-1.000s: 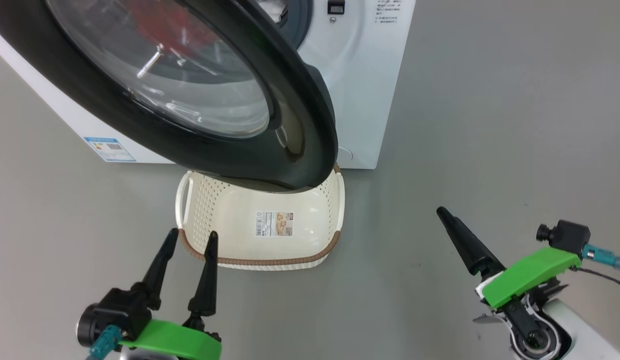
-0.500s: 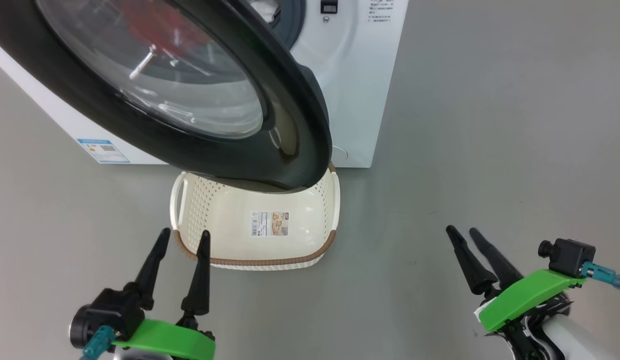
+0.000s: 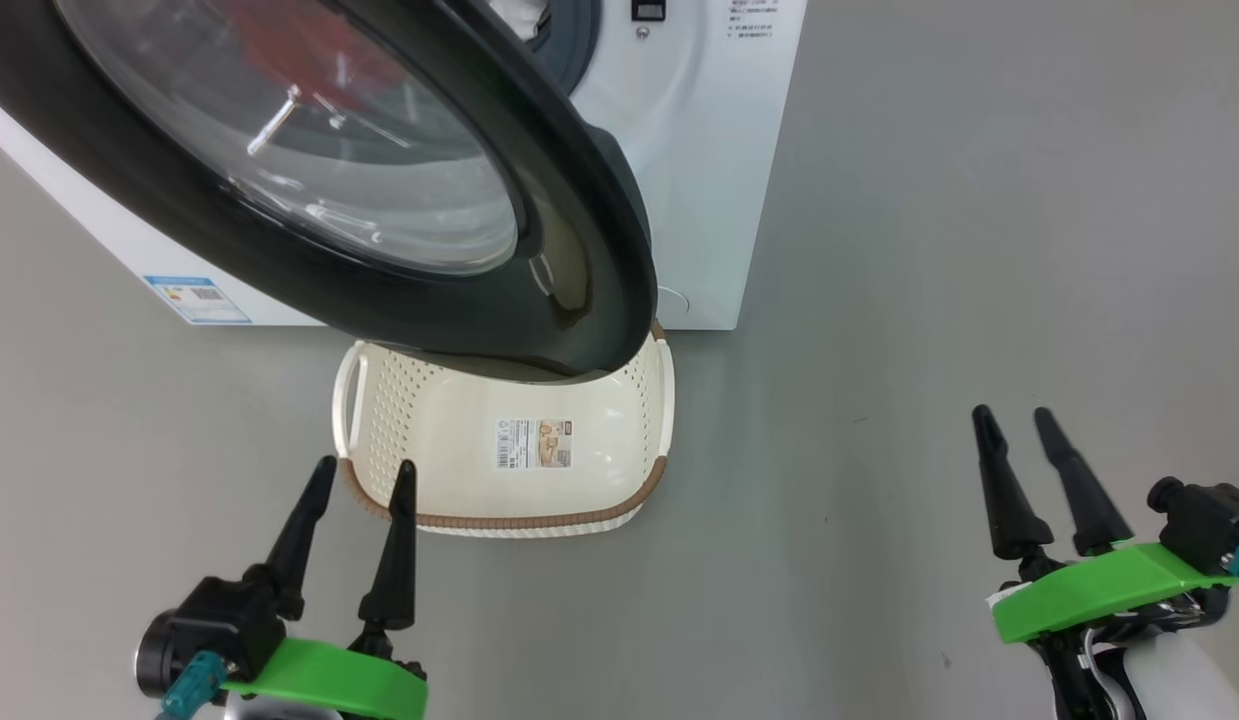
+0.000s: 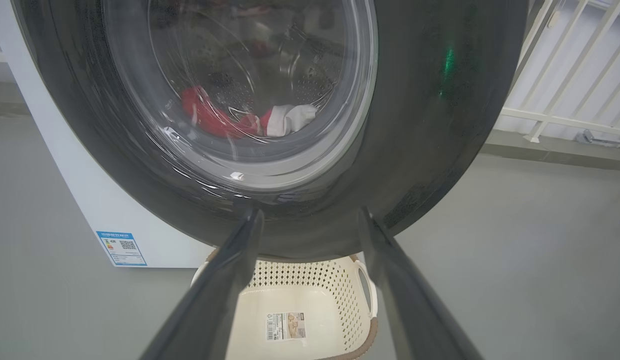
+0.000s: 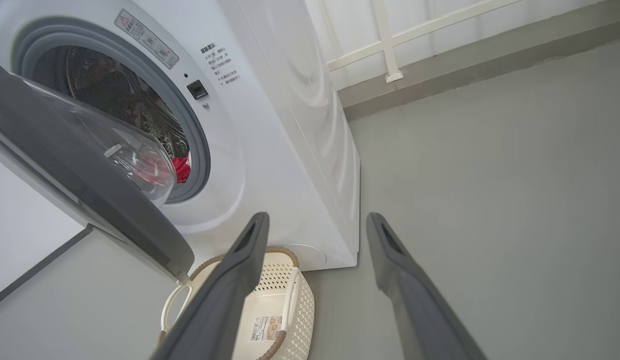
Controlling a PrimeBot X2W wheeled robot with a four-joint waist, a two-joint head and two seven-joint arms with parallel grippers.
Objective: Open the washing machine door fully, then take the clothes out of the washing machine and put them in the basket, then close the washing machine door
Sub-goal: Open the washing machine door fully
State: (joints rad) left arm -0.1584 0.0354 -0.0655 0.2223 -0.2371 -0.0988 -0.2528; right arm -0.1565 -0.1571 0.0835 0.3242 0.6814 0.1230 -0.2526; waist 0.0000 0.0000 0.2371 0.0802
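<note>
Well, my left hand (image 3: pixel 365 465) and right hand (image 3: pixel 1010 413) are both spread and empty, only the left near the basket (image 3: pixel 539 521). The washing machine door (image 3: pixel 579 200) hangs half open over it. If I reach for the clothes (image 4: pixel 224 122) in the drum (image 4: pixel 315 80) now, my arm will likely strike that door.

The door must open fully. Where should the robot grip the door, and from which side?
Probably the free black rim of the door, approached from the right with the right gripper. That edge stands clear of the washing machine, so open jaws could close across it.
</note>
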